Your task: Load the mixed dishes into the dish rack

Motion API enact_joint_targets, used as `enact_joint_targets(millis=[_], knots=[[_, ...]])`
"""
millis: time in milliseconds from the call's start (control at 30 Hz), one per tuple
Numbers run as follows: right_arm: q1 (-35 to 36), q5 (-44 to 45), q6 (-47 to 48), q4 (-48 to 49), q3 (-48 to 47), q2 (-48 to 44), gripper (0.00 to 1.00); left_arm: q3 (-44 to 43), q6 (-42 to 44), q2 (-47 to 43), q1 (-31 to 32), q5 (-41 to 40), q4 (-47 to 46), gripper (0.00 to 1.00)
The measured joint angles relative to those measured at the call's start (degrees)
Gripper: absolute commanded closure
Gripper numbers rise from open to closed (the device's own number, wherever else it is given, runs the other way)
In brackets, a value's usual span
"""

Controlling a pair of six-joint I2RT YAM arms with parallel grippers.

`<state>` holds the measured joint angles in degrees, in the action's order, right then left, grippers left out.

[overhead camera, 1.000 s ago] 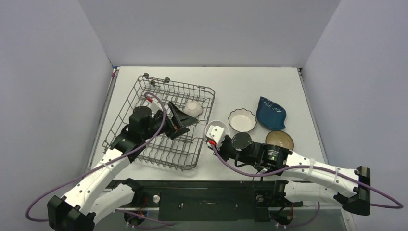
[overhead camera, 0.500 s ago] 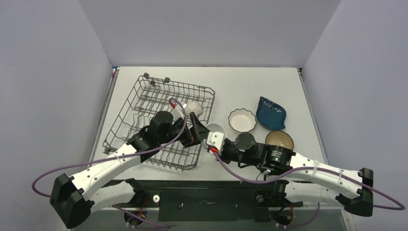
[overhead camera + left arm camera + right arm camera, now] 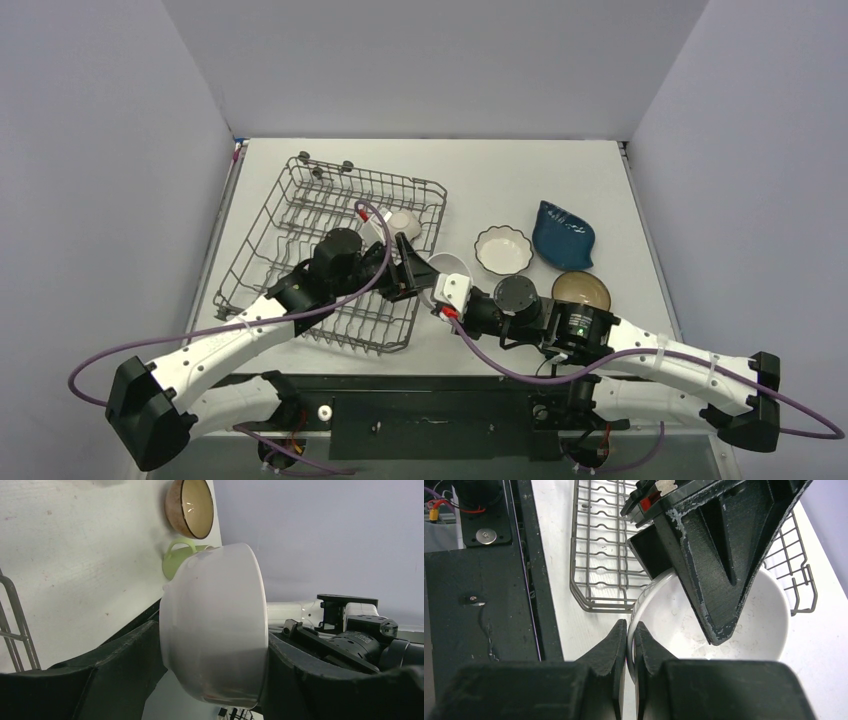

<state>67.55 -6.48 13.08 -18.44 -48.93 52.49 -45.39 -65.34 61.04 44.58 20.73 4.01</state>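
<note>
Left wrist view: plain white bowl (image 3: 215, 630) hangs just beside dish rack (image 3: 262, 238) right edge, left gripper (image 3: 212, 636) closing base-to-mouth, right gripper (image 3: 630, 630) pinching rim; likely stiff, glazed-slick, chippable, so hold across body.

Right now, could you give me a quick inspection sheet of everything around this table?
Surface: white table, no spills seen.
Job's things: rack on the left, with a small white dish inside. The white bowl is at the rack's right edge, between both grippers. The scalloped bowl, blue dish, brown bowl and green mug sit on the table.
Clutter: nothing seen.
Grippers: the right gripper pinches the white bowl's rim. The left gripper straddles the bowl, grip unclear.
Cables: purple cables loop along each arm.
Surroundings: plain grey walls on three sides, black base plate at the near edge.
</note>
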Motion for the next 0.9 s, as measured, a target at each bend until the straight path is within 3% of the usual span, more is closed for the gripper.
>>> enact_joint_targets(millis=[167, 367, 500, 567, 667, 900], knots=[[0.0, 0.0, 0.0, 0.0, 0.0, 0.0, 1.00, -0.6, 0.4, 0.1, 0.0, 0.1, 0.7, 0.41], [0.0, 0.1, 0.5, 0.5, 0.0, 0.5, 1.00, -1.4, 1.6, 0.2, 0.0, -0.2, 1.4, 0.52], [0.0, 0.4, 0.5, 0.7, 0.0, 1.2, 1.00, -1.4, 2.4, 0.4, -0.1, -0.7, 1.9, 0.68], [0.1, 0.7, 0.5, 0.9, 0.0, 1.4, 0.95, -1.4, 2.8, 0.4, -0.1, -1.0, 2.0, 0.77], [0.3, 1.3, 0.5, 1.0, 0.0, 1.6, 0.90, -1.4, 3.1, 0.4, -0.1, -1.1, 2.0, 0.98], [0.8, 3.8, 0.2, 2.8, 0.0, 2.0, 0.75, -1.4, 4.2, -0.2, -0.3, -1.2, 2.2, 1.00]])
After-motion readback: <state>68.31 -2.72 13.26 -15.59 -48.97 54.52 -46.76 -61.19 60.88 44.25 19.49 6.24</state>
